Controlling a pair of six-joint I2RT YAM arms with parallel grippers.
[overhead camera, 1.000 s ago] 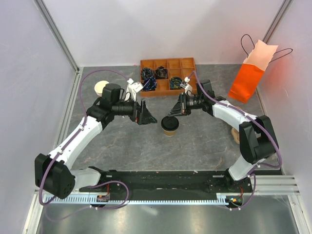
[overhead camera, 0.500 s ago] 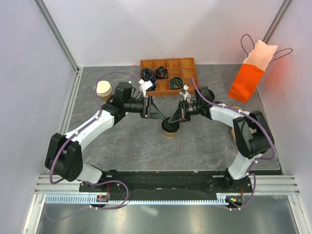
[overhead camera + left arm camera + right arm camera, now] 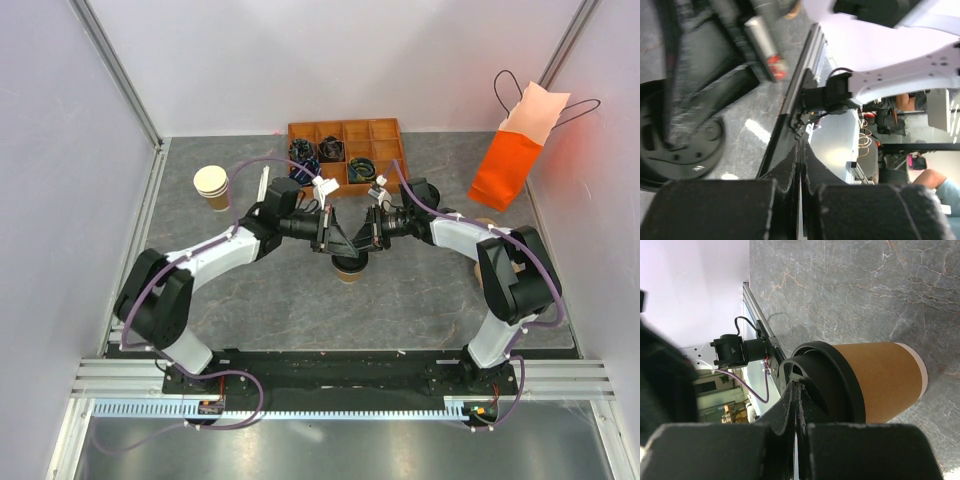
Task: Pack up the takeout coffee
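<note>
**A:** What fills the overhead view?

**B:** A grey marbled table (image 3: 430, 300). An orange paper bag (image 3: 505, 165) stands at upper right. A wooden compartment tray (image 3: 384, 134) sits at top centre, and a stack of lidless paper cups (image 3: 212, 186) at upper left.

**A:** And the takeout coffee (image 3: 349, 266)?

**B:** Upright at frame centre, black lid on, where both arms meet.

**A:** The pincers?

**B:** The left gripper (image 3: 800, 165) is pinched closed on nothing, near the lid. The right gripper (image 3: 796, 390) is likewise closed, its tips at the lid's top.
</note>
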